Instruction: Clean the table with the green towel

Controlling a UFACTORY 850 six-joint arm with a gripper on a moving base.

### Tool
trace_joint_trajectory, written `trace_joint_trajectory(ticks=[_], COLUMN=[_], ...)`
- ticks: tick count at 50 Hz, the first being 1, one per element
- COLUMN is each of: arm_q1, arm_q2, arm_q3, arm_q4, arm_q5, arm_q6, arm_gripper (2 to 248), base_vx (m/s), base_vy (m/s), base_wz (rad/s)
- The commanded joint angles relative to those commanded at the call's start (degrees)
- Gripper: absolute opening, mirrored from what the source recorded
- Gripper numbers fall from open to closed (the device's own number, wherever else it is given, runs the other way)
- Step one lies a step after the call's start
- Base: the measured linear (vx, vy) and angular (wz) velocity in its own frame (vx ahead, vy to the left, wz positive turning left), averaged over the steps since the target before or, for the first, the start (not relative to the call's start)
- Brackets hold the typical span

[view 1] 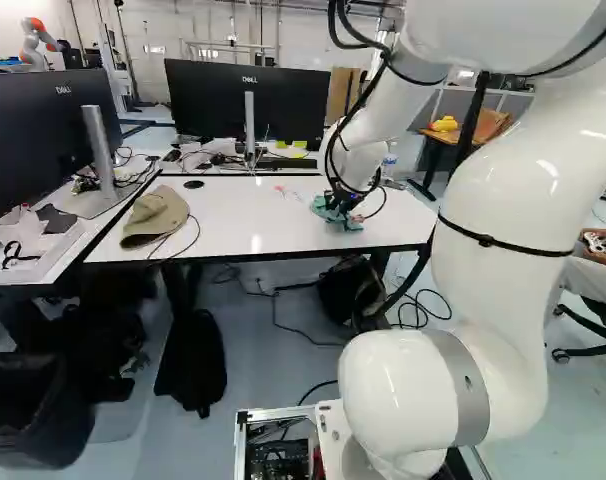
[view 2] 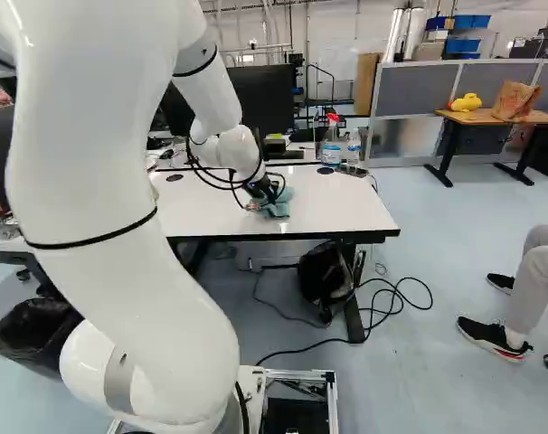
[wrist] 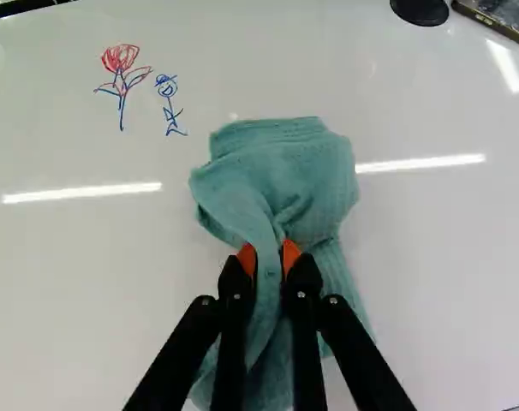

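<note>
- Gripper (view 2: 269,192): black, two fingers with orange pads (wrist: 292,255); clamped on a raised fold of the green towel, one pad to each side of the cloth.
- Green towel (wrist: 285,175): crumpled, on the white table (view 1: 248,215); spreads under the fingers and ahead of them, near the table's front edge in both base views.
- Drawings: a red and blue flower (wrist: 121,73) and a small blue stick figure (wrist: 168,103), side by side on the tabletop, near the towel and apart from it.
- Room toward the cap: a broad stretch of white surface between the towel and the tan cap (view 1: 155,215), at the left of the left base view; a thin cable curls beside the cap.
- Room the other way: bare tabletop between the towel and the side edge at the right of the right base view.
- Far edge: a black disc (view 2: 325,170), a dark flat item (view 2: 354,171), a spray bottle (view 2: 332,143) with a red top and a clear bottle (view 2: 354,146), grouped near the corner.
- Wrist view alone: the pads on the cloth and the drawings in full; the left base view gives the flower as a faint red mark.
- Left base view alone: the cap; another robot (view 1: 35,45) in the background.
- Right base view alone: the spray bottle's full outline and the table's near right corner.
</note>
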Motion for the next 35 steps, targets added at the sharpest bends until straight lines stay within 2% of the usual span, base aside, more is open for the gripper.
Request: trace_joint_trajectory(ticks=[15, 35], arm_q1=[-0.96, -4.74], arm_q2=[3.81, 6.61], arm_q3=[4.22, 7.22], arm_q4=[0.0, 0.0], arm_q5=[0.0, 0.0], arm_q6=[0.0, 0.0], arm_gripper=[55, 55], base_vx=[0.0, 0.0], base_vy=[0.0, 0.0], base_wz=[0.0, 0.0])
